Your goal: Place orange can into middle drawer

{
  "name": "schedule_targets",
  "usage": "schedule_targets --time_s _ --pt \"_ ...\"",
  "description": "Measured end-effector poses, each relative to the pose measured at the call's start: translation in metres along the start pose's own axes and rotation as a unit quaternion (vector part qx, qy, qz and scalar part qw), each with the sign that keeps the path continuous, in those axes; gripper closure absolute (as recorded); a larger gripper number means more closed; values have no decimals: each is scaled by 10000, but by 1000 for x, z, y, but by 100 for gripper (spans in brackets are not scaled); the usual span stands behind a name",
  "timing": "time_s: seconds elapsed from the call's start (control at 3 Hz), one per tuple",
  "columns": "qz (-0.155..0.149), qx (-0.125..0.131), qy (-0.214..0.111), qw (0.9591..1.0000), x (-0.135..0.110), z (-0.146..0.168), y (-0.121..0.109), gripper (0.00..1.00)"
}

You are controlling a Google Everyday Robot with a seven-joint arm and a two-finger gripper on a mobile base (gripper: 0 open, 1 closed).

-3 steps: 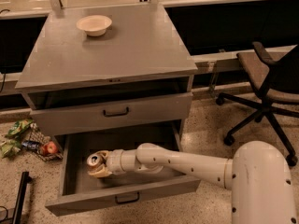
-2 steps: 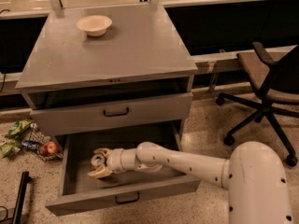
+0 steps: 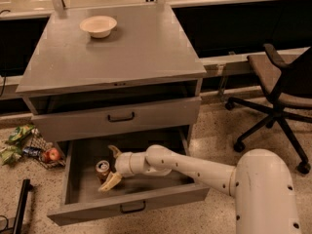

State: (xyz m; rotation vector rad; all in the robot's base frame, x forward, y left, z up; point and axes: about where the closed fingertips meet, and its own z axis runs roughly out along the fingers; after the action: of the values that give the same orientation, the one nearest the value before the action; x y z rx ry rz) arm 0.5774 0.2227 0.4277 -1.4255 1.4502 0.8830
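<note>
The orange can (image 3: 102, 169) stands upright on the floor of the open middle drawer (image 3: 83, 211), near its left side. My gripper (image 3: 107, 169) reaches into the drawer from the right. Its fingers are spread open, one behind the can (image 3: 115, 151) and one in front of it (image 3: 110, 182). The can sits between them, not squeezed. My white arm (image 3: 195, 167) runs from the lower right across the drawer's right part.
A cream bowl (image 3: 98, 26) sits on the cabinet top. The grey drawer above (image 3: 117, 117) is slightly open. Snack bags and an apple (image 3: 52, 154) lie on the floor at left. A black office chair (image 3: 282, 89) stands at right.
The fingers have spread apart and let go of the can, which now stands on the drawer floor. The arm has stayed in nearly the same place.
</note>
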Motion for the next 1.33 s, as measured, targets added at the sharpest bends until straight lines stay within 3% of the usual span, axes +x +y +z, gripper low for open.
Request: schedule_targets --time_s 0.67,1.0,1.33 --pt "58 152 299 9994 -21 -54 -16 41" --pt "235 5 479 9986 -49 -93 5 64" --pt "475 9 387 9981 -73 -122 30 87"
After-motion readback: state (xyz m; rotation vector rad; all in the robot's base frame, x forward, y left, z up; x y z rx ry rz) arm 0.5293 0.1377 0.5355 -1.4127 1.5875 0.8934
